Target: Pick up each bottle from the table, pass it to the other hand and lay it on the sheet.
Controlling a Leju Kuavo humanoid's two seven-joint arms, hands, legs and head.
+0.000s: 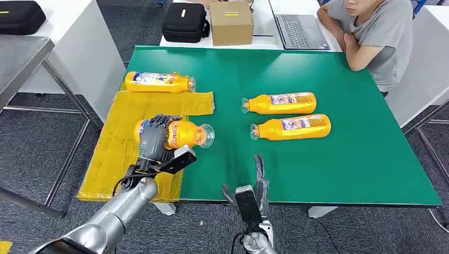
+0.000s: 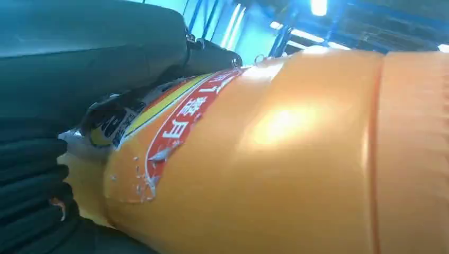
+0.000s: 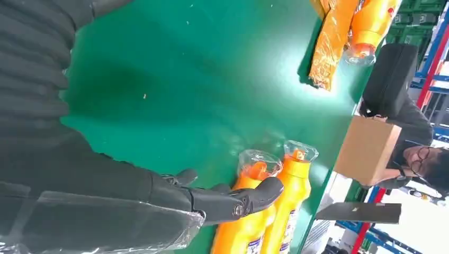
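The right hand (image 1: 259, 177) is held open, fingers apart, at the table's (image 1: 328, 174) near edge. A bottle (image 1: 182, 133) is gripped by the left hand (image 1: 153, 138) over the sheet's (image 1: 114, 153) edge. Two bottles (image 1: 286, 114) lie beyond on the table; a fourth (image 1: 159, 82) lies at the sheet's far end.

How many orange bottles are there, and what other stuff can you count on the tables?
Orange bottles: 4, one held by the left hand, one on the yellow sheet, two on the green table
Yellow sheets: 1
Black cases: 2
Cardboard boxes: 1
Laptops: 1
Total: 9
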